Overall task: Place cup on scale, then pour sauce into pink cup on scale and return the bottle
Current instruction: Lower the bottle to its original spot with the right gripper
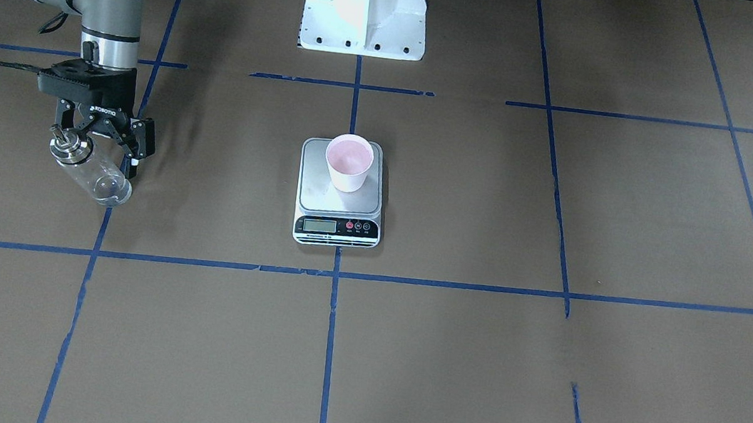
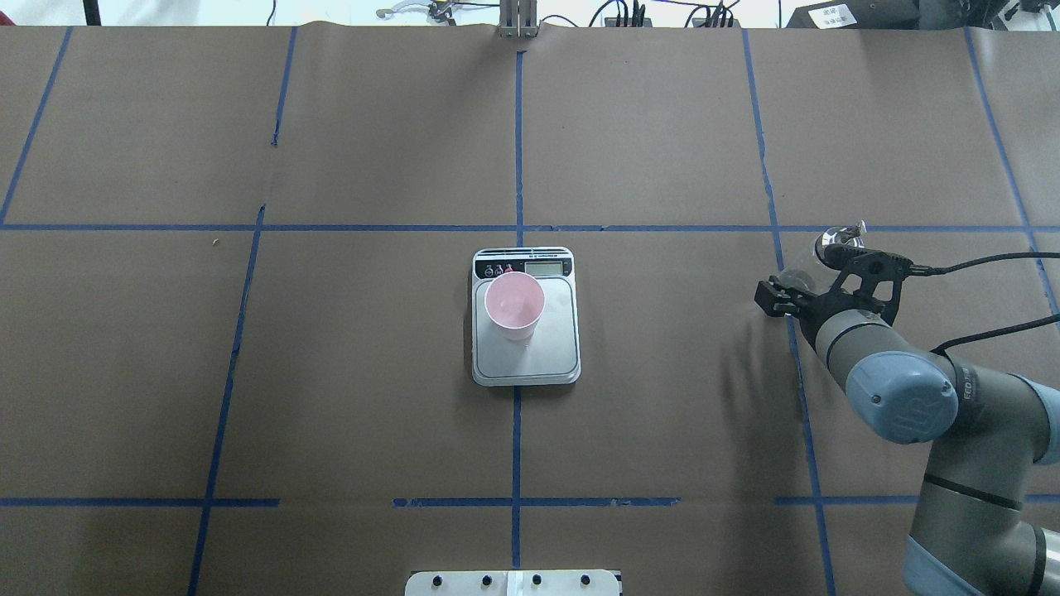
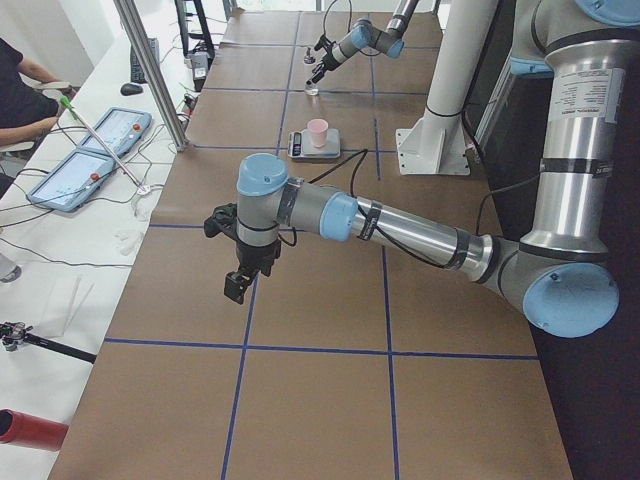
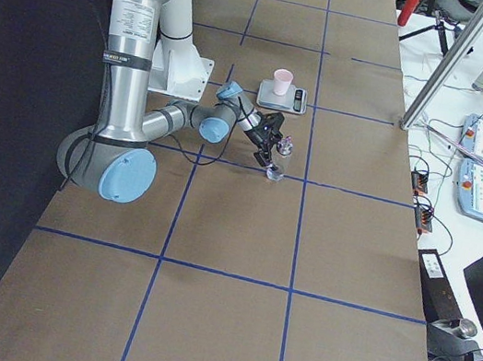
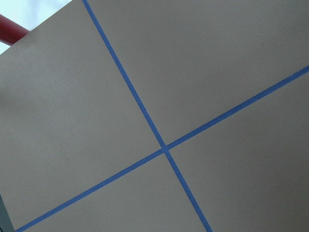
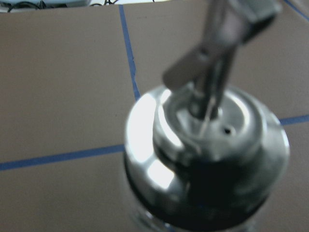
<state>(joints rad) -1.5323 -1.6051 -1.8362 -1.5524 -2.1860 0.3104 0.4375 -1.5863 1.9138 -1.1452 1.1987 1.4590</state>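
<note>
Straddling, with the right pincer (image 1: pixel 96 154), the bottle (image 1: pixel 101 180), a finger on either side just below the metal collar. Cannot tell whether pinching the glass or merely standing spread around it. Looking down at a slant on the spout in the right wrist view, with no finger showing there.

Standing upright, or nearly so, far out on the right arm's side of the counter (image 1: pixel 472 367), well apart from the scale (image 1: pixel 320 199). Cannot tell whether resting on the paper or hanging just above it.

Sitting upright on the steel plate, the cup (image 1: pixel 348 165), so judging the first step done. Showing no dark sauce inside, so probably fetching the bottle ahead of the pour, though possibly returning it.

If fetching, next calling for a firm grip, a level carry across to the cup, and a slow tilt with the spout over the rim.

Hanging over bare counter, the left pincer (image 3: pixel 237 287); spread, not pressed together.
</note>
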